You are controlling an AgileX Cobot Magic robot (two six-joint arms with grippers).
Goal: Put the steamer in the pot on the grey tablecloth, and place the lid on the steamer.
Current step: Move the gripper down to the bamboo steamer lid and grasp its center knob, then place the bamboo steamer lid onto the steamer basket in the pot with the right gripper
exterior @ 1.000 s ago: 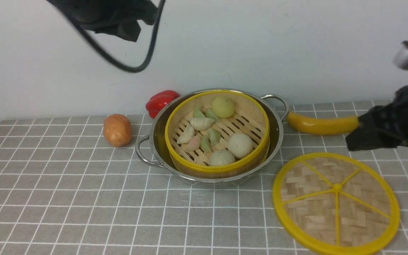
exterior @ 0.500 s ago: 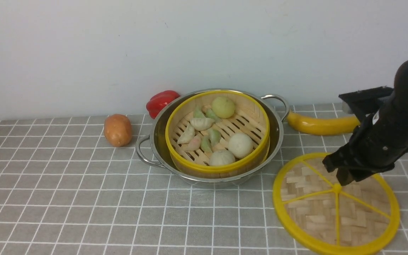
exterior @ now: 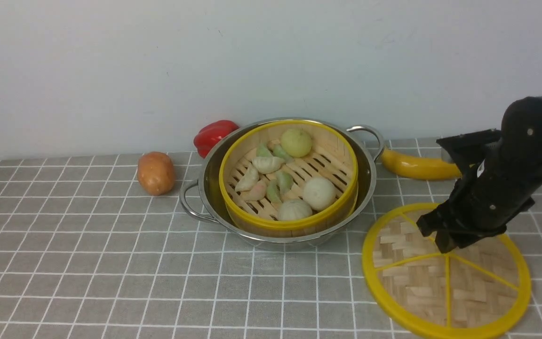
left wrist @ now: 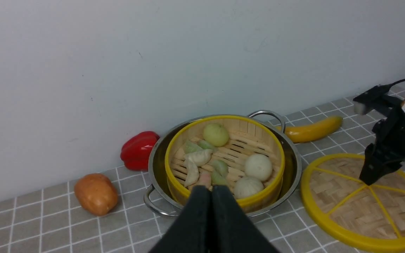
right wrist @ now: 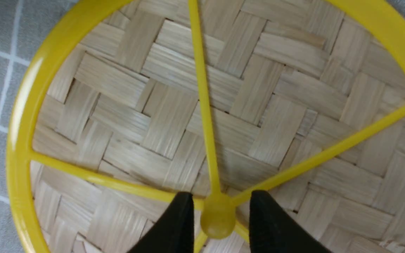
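We see steamer (exterior: 271, 221) sitting in pot (exterior: 370, 175) on cloth (exterior: 87, 263). Lid (exterior: 417, 278) lies flat on cloth, just right of pot. Right gripper (right wrist: 218, 207) is low over lid centre, jaws parted either side of yellow hub (right wrist: 218, 222), not clamped. Left gripper (left wrist: 211, 196) is closed, empty, well away from pot.

Steamer (exterior: 290, 225) w/ buns (exterior: 319, 193) sits in pot (exterior: 209, 184) on grey tablecloth (exterior: 87, 259). Lid (exterior: 417, 278) lies flat on cloth, right of pot. Right gripper (exterior: 442, 240) points down at lid's centre. Potato (exterior: 156, 173), red pepper (exterior: 213, 135) left of pot; banana (exterior: 417, 165) behind lid.
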